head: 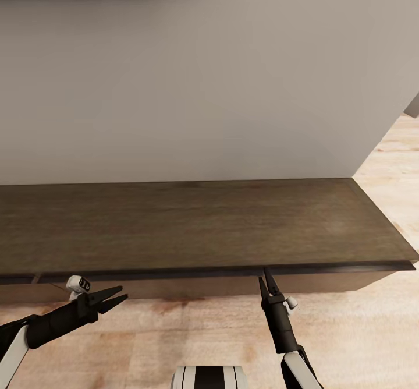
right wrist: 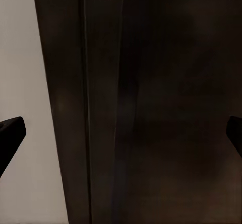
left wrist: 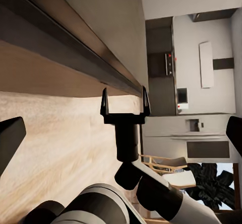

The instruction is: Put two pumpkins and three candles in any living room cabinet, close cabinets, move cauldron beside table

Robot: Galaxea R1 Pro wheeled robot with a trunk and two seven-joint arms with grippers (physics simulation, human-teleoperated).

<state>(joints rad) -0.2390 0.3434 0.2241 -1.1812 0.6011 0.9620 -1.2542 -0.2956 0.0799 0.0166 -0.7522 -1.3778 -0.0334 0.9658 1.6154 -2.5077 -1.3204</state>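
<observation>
I'm parked facing the cabinet [head: 203, 226] along the wall, drawers shut. My right gripper [head: 267, 279] pokes at its front edge, my left gripper [head: 119, 297] hangs beside it, both spread open, holding nothing.

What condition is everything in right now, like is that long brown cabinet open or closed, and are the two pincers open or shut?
cabinet: closed as far as shows; front flush under the top edge, no drawer pulled out.
left pincer: open, fingers slightly apart, empty, hanging over the floor in front of the cabinet.
right pincer: open, as the left wrist view shows, empty, tip at the cabinet's front edge.
</observation>
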